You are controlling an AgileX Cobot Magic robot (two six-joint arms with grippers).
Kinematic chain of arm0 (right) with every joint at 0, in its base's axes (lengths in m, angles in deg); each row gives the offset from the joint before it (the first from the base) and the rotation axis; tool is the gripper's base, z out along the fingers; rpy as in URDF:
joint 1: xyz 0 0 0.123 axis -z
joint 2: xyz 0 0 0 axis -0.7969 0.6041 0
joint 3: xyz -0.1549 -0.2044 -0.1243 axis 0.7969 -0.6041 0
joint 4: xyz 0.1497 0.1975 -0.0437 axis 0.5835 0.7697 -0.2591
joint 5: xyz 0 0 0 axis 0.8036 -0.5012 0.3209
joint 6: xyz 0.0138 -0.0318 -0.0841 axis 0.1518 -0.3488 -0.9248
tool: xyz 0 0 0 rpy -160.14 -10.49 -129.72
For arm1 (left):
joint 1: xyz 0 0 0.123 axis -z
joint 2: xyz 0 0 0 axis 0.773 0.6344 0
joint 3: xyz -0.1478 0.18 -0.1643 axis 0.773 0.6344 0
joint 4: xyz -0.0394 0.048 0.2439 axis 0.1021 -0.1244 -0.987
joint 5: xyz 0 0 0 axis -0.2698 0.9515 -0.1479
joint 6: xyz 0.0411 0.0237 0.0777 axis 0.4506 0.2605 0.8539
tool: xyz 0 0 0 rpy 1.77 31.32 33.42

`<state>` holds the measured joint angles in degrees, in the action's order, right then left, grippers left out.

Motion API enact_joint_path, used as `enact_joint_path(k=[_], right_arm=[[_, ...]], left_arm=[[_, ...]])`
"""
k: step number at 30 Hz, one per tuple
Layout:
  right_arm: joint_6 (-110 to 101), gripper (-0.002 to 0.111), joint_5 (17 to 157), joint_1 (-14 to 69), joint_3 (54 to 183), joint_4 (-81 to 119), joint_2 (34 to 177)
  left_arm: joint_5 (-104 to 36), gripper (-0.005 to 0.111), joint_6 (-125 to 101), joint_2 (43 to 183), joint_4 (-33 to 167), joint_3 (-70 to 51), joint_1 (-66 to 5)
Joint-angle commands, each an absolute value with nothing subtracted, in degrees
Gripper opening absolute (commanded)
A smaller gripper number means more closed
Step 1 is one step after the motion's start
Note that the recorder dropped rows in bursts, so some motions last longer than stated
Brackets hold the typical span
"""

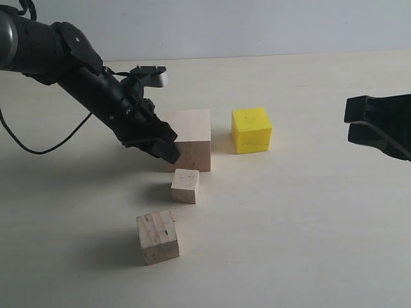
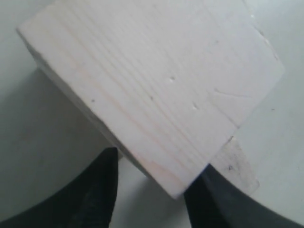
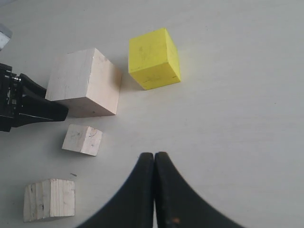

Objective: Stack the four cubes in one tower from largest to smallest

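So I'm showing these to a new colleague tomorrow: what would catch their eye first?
The bright yellow cube stands out on the pale table, right of centre in the exterior view. Then the black left gripper at the large wood cube, its open fingers either side of one corner. The small wood cube and striped medium cube sit apart, nearer the camera; nothing is stacked.
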<state>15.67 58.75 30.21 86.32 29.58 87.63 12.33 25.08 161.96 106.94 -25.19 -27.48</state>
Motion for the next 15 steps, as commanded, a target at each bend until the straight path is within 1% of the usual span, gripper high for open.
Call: enact_joint_path(k=[1,15], right_arm=[[15.11,0.0,59.21,30.16,86.69,29.42,87.68],[15.11,0.0,59.21,30.16,86.69,29.42,87.68]], left_arm=[[10.83,0.044,25.38,161.65,107.81,-25.18,-27.26],[11.54,0.044,25.38,161.65,107.81,-25.18,-27.26]])
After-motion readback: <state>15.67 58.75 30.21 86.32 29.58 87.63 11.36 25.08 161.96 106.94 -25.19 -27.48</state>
